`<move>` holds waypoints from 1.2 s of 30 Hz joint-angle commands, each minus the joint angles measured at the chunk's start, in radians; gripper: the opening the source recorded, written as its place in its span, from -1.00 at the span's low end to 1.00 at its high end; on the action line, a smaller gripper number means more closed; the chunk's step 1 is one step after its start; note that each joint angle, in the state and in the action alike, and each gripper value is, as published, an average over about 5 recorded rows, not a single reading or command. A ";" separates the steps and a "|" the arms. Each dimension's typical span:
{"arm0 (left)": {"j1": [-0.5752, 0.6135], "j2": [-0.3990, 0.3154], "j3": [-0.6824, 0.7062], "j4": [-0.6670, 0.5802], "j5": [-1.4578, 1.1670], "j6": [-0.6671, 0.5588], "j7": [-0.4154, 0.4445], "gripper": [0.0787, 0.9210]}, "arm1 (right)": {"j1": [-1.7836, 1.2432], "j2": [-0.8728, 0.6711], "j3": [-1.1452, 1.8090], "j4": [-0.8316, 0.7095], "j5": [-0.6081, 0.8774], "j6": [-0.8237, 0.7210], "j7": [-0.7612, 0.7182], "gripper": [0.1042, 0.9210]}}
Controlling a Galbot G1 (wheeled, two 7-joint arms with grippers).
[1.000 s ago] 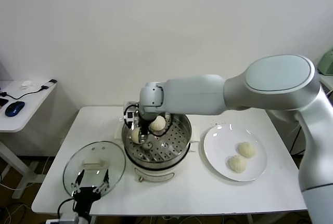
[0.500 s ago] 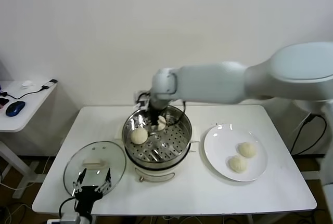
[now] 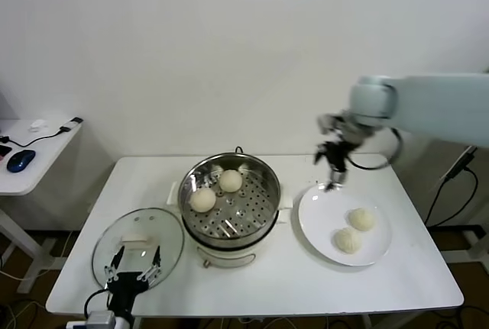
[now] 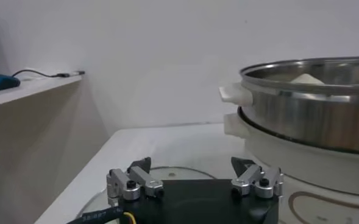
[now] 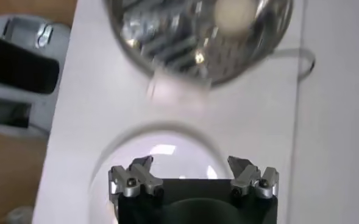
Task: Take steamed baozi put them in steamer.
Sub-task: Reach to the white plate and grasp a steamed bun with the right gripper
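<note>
The steamer stands mid-table with two steamed baozi on its perforated tray. Two more baozi lie on the white plate to its right. My right gripper hangs open and empty above the plate's far left rim. Its wrist view shows the gripper over the plate, with the steamer and one baozi beyond. My left gripper waits open at the table's front left; its wrist view shows the gripper beside the steamer.
A round glass lid lies flat at the front left, under my left gripper; it shows again as the lid in that wrist view. A side table with a blue mouse stands at the far left.
My right arm has lifted out of the steamer and swung right to above the plate, jaws opening fully. Two baozi stay in the steamer. The left arm has not moved.
</note>
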 commanded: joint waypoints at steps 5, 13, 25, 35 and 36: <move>0.002 -0.003 -0.002 0.002 0.001 0.001 0.000 0.77 | -0.277 -0.227 0.094 0.000 -0.213 -0.003 0.027 0.76; 0.004 -0.004 -0.013 0.007 -0.003 -0.001 0.000 0.77 | -0.459 -0.195 0.213 -0.071 -0.233 -0.029 0.055 0.76; 0.009 -0.001 -0.015 0.021 -0.003 -0.010 -0.003 0.77 | -0.613 -0.153 0.382 -0.145 -0.279 -0.057 0.100 0.76; 0.010 -0.002 -0.011 0.020 0.001 -0.009 -0.003 0.77 | -0.645 -0.118 0.417 -0.167 -0.282 -0.070 0.108 0.76; 0.011 -0.003 -0.011 0.020 0.001 -0.009 -0.003 0.77 | -0.643 -0.117 0.414 -0.165 -0.282 -0.070 0.105 0.76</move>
